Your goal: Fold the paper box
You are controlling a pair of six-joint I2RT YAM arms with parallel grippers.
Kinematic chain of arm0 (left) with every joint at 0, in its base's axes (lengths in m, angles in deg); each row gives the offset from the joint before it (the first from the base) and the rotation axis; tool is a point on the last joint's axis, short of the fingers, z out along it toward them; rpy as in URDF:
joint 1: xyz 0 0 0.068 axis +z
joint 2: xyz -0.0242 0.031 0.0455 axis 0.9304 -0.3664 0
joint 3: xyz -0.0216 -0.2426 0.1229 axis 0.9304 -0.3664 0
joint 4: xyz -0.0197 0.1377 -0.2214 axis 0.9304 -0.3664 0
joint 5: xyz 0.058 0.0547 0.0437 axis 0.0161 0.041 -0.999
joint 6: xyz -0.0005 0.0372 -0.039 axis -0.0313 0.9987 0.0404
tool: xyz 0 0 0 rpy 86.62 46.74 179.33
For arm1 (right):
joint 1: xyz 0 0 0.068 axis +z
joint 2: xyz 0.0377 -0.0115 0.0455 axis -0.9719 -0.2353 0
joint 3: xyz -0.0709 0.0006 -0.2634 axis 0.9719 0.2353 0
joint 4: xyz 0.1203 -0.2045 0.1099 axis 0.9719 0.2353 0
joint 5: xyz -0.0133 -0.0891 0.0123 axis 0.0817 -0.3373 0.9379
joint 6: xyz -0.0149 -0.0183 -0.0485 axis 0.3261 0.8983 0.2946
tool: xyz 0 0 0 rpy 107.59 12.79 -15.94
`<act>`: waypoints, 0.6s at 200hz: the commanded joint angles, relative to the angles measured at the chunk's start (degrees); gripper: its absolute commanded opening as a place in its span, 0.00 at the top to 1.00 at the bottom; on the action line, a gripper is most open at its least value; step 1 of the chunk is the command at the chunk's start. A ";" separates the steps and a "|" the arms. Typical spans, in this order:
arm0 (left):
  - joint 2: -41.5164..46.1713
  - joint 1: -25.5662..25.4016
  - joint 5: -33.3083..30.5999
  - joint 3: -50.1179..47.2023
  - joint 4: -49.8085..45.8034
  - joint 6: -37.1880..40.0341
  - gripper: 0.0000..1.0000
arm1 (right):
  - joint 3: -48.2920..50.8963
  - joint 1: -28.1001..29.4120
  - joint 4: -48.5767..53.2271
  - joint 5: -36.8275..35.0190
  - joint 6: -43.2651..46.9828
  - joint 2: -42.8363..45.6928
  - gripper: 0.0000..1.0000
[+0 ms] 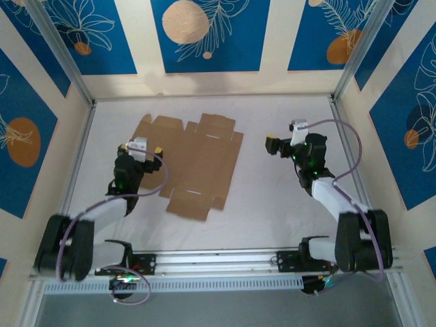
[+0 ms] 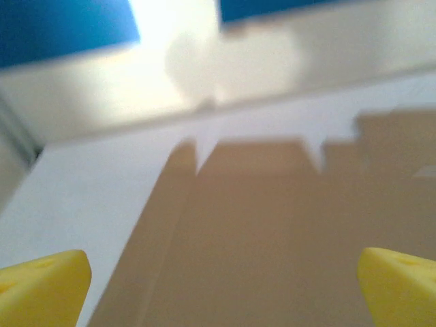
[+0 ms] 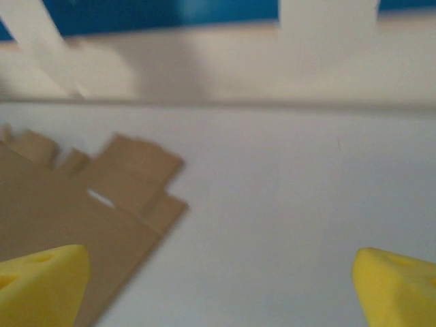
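Observation:
The paper box (image 1: 197,163) lies flat and unfolded on the white table, a brown die-cut sheet with flaps, tabs and slits. My left gripper (image 1: 139,146) hovers over the sheet's left panels, open. In the left wrist view the cardboard (image 2: 272,231) spreads between the yellow fingertips (image 2: 41,286), with nothing held. My right gripper (image 1: 276,144) stands open over bare table, just right of the sheet. Its wrist view has the sheet's right flaps and a slit (image 3: 75,204) at the left, the cardboard reaching down behind the left fingertip (image 3: 41,283).
Cream and blue patterned walls (image 1: 204,34) close in the table on three sides, with aluminium posts (image 1: 61,54) at the back corners. A metal rail (image 1: 218,262) with both arm bases runs along the near edge. Bare table (image 1: 272,204) lies right of the sheet.

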 commanded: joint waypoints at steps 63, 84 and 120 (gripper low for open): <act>10.08 -12.16 -2.70 39.92 -78.57 -23.70 0.00 | -29.40 22.62 44.97 -6.08 -15.03 15.75 0.01; 9.88 -11.86 -3.84 42.77 -87.44 -25.10 0.00 | -32.77 20.45 52.94 -0.45 -22.29 15.60 0.01; 16.45 -10.78 10.02 31.36 -77.34 -31.46 0.00 | -35.58 20.95 55.37 6.39 -24.90 6.70 0.07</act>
